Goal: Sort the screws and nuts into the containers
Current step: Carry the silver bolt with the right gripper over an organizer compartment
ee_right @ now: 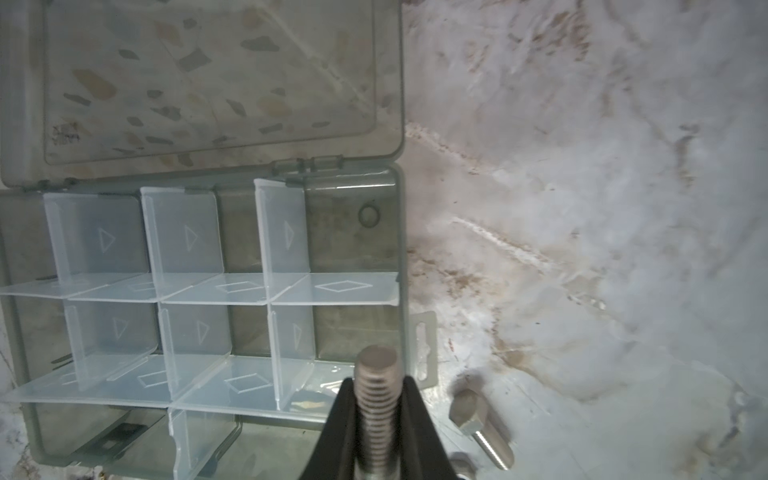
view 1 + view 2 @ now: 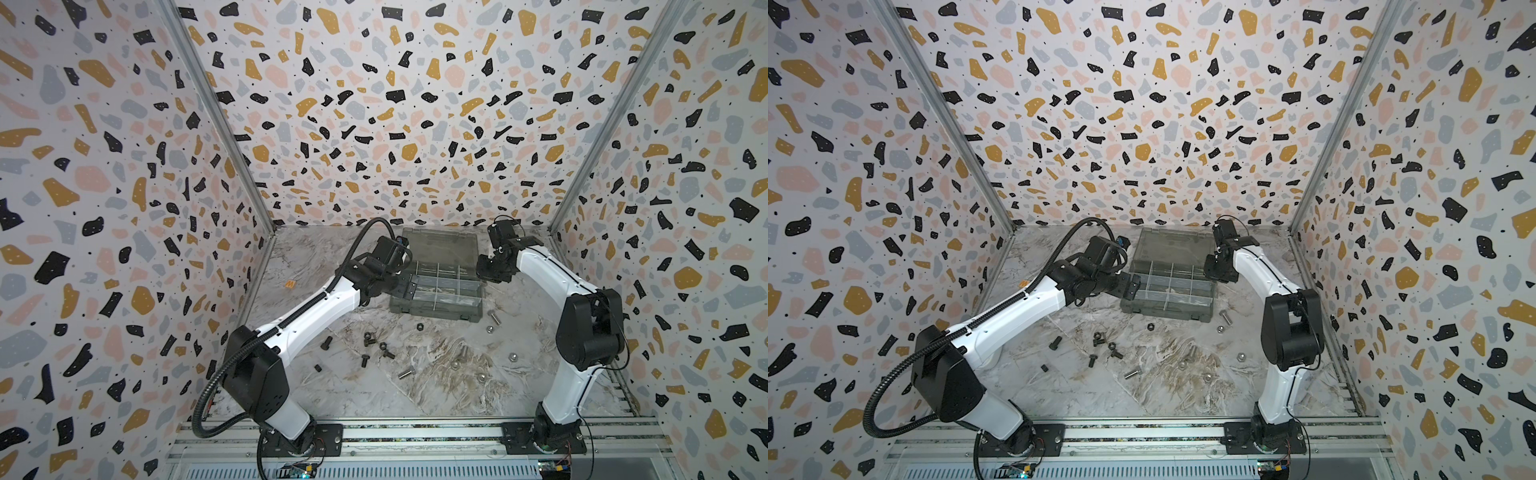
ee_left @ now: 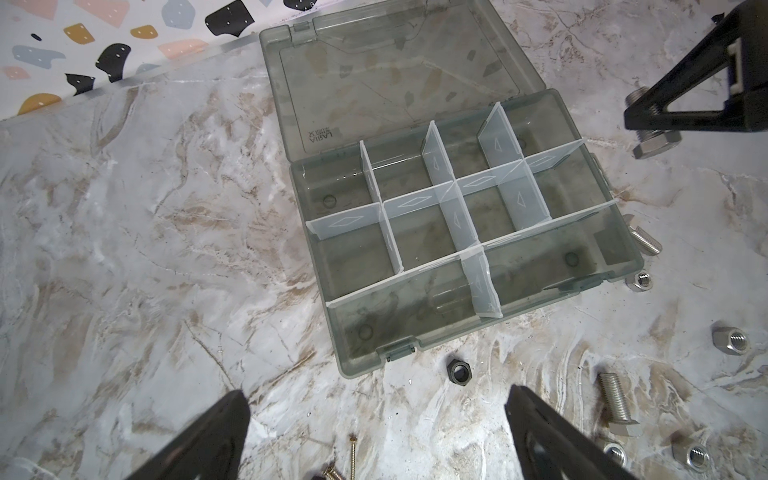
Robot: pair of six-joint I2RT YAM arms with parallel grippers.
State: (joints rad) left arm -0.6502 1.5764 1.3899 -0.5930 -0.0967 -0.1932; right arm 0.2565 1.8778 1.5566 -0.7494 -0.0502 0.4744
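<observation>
Right wrist view — right hand (image 1: pixel 377 381) clenched on silver screw (image 1: pixel 376 368) beside organiser box (image 1: pixel 401 249) — left hand (image 3: pixel 376 392) released

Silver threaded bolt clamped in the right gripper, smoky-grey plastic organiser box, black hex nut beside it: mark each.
Silver threaded bolt (image 1: pixel 376 395): right wrist view, threaded shank.
Organiser box (image 3: pixel 395 311): left wrist view, bare compartment floor.
Black hex nut (image 3: pixel 449 371): left wrist view, ring's edge.

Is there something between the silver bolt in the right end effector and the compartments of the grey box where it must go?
Nothing visible is in the way. The right end effector is shut on the silver bolt, close to the rim of the box. The lid is folded back, and the nearest compartment is bare.
</observation>
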